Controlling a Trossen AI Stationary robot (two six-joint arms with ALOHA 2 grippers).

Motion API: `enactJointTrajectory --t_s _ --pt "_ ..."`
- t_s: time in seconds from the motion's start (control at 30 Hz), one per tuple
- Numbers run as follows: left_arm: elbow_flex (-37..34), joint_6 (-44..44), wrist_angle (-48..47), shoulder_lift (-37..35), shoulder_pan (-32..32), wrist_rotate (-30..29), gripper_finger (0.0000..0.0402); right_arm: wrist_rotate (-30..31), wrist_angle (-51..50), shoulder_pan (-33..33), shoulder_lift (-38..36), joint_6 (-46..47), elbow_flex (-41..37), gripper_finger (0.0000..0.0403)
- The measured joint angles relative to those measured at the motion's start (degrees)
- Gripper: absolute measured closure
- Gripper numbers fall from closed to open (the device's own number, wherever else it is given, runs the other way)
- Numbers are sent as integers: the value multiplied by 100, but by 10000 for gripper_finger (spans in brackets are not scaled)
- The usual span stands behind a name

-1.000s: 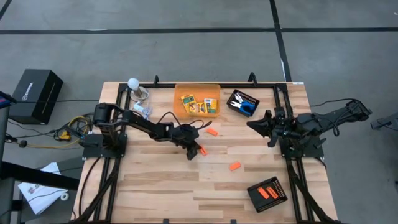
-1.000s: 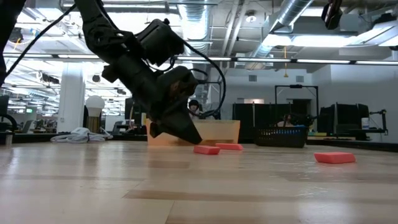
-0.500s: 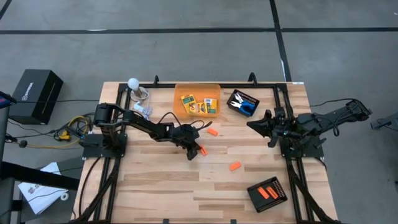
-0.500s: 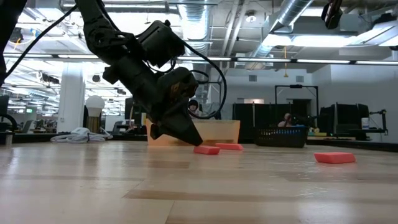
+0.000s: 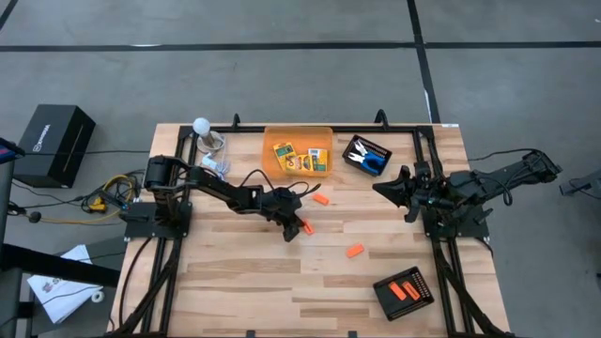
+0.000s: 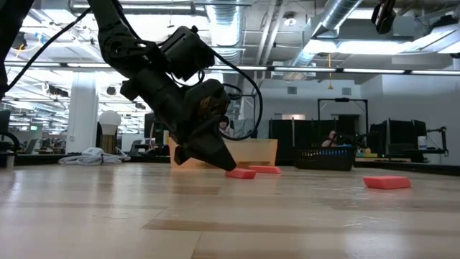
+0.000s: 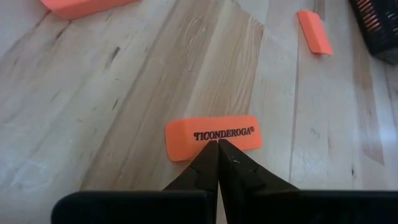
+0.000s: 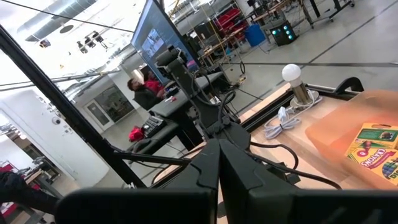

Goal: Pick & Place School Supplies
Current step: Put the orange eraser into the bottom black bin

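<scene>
Left pincer (image 7: 217, 144) sits with tips pressed together, touching the orange Ticonderoga eraser (image 7: 212, 137) at frame centre on the bench (image 5: 235, 272); right pincer (image 5: 383, 187), tips together, waits mid-right

Left claw (image 6: 228, 167) has edged toward the eraser (image 6: 240, 173).

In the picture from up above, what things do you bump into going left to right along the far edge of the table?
White light bulb → orange bin holding the crayon boxes → black tray with blue-handled scissors.
</scene>
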Motion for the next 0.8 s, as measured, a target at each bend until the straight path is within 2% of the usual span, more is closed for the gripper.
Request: enactJointTrajectory --t_s 0.27,0.57,0.8 --pt "-20 -148 -59 5 0 0 402 -9 3 2 0 0 0 403" --pt "-505 -514 13 -4 -48 153 402 -96 17 4 0 4 0 403" --pt "-553 -574 151 -10 -72 153 401 -101 13 4 0 4 0 403"
